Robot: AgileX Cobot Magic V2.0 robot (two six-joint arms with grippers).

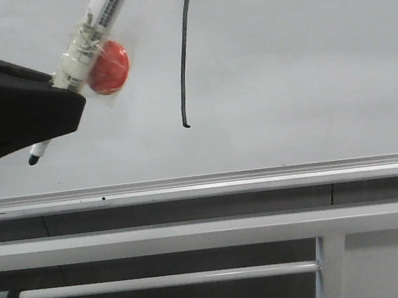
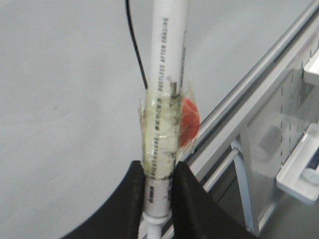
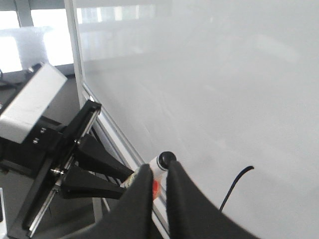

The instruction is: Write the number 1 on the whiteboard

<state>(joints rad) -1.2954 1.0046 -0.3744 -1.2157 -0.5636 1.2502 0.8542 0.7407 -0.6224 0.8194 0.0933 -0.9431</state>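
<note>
Whiteboard (image 1: 304,58) behind | left pincer (image 2: 158,191) clamped on marker (image 1: 92,32), left of number 1 (image 1: 184,57) | stroke's top cut off | right pincer (image 3: 158,186) nearly together, grip unclear

The front camera is facing the whiteboard (image 1: 304,58) squarely and close, taking in its aluminium rail (image 1: 210,185) low in frame. The left wrist camera is looking along the marker pen (image 2: 163,119) held in the left hand (image 2: 158,199), near the board. The right wrist camera is peering past the right hand (image 3: 155,199), sharing the stroke (image 3: 234,186) and pen.
</note>
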